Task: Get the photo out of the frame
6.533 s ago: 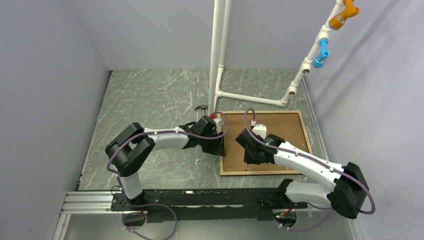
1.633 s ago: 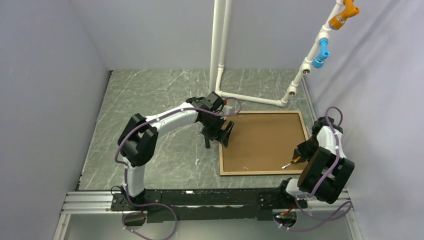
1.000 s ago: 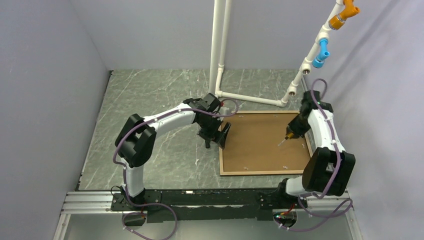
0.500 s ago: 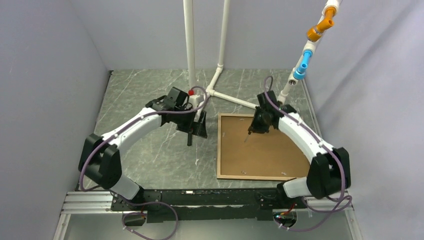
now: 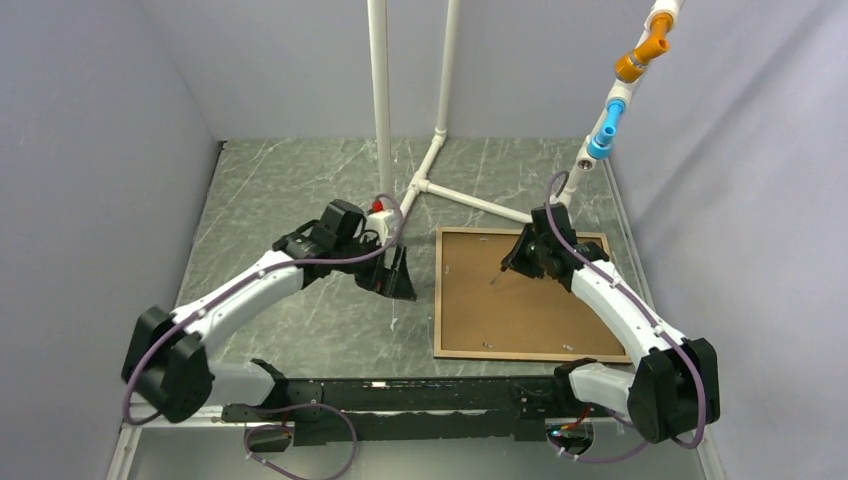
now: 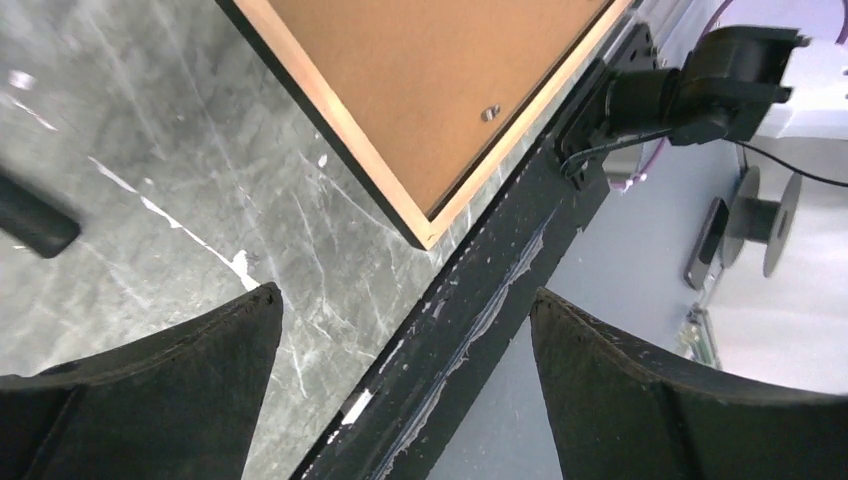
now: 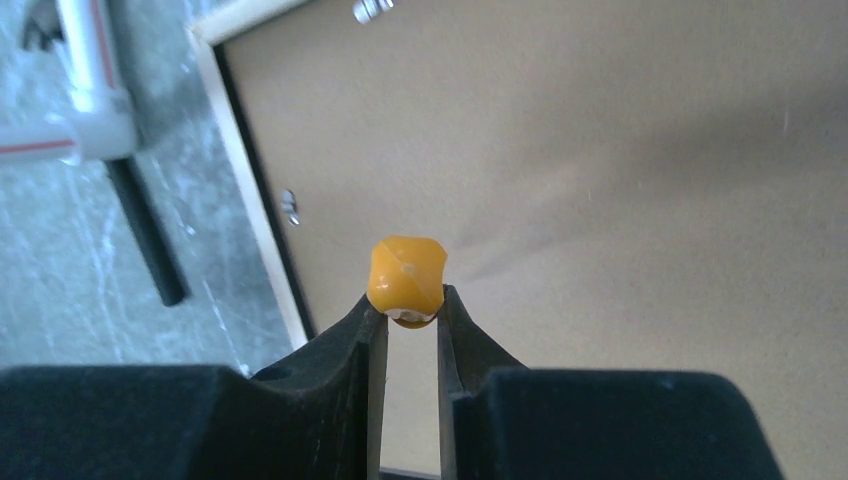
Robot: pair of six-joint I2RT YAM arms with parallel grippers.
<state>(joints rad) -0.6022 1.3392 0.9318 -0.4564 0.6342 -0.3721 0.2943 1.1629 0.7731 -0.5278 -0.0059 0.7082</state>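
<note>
Only the plain brown back of the photo [image 5: 530,300] shows, since it lies face down inside the frame [image 5: 437,300]. The two sit flat together on the right half of the worktop [image 5: 300,200], towards its near edge. Small metal tabs [image 7: 290,207] along the inner edge of the border seem to pin the board in place, so the step in hand is probably swinging them clear. The right pincer [image 7: 408,315] is clamped on the orange-yellow end of a slim tool [image 7: 406,272], which hangs over the far left part of the board; whether its tip touches the board cannot be told. To do this well, the tip should come down beside a tab, not on the board. It should then push the tab sideways with a shallow, light stroke, so the board is not gouged and the frame does not slide. Every tab likely has to be turned before any lift is tried. The left pincer [image 6: 405,300] stands wide open and holds nothing, over bare worktop just left of the frame; it could press on the left border to steady it. Behind stand white pipes [image 5: 381,90] with an orange fitting [image 5: 637,60] and a blue fitting [image 5: 603,135]. No brand, label or writing can be read in these views.
</note>
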